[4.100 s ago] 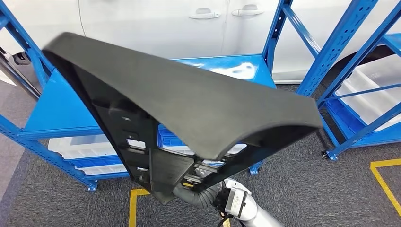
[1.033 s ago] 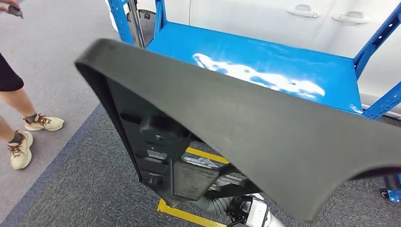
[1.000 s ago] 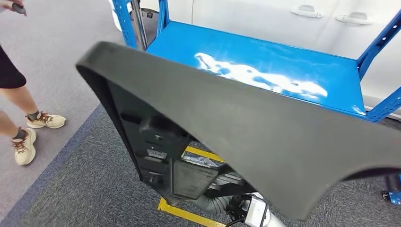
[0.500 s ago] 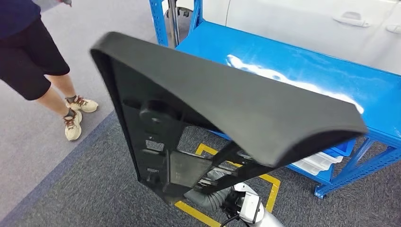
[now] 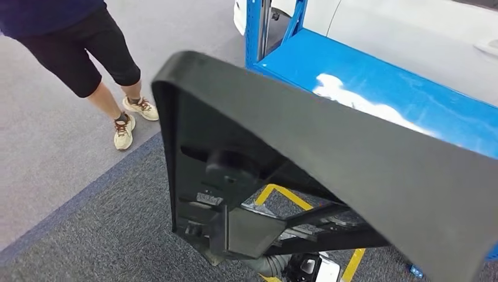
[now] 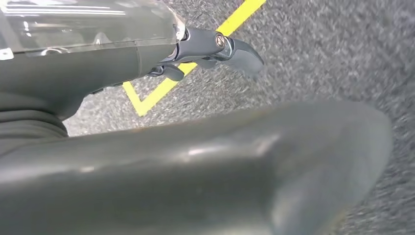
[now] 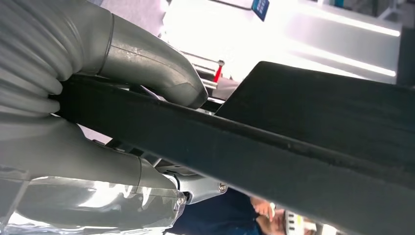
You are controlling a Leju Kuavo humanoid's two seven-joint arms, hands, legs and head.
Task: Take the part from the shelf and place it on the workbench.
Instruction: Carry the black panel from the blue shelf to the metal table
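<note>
Black moulded plastic takes up most of the head view: the part [image 5: 329, 153] is held up off the floor, its ribbed underside at lower centre and its smooth face running to the right edge. At upper left a person [image 5: 82, 41] stands on the pale floor [image 5: 41, 153] in beige shoes. The blue shelf [image 5: 411, 106] sits at upper right, a white car [image 5: 411, 29] behind it. In the left wrist view the left hand [image 6: 215, 49] hangs over the carpet with nothing in it, fingers curled in. The right hand [image 7: 98, 112] grips the part's narrow bar, thumb on one side and fingers on the other. I'd judge the panel stiff and fairly light but long and awkward, likely to swing from one low hold; a second hold near its wide end would steady it.
</note>
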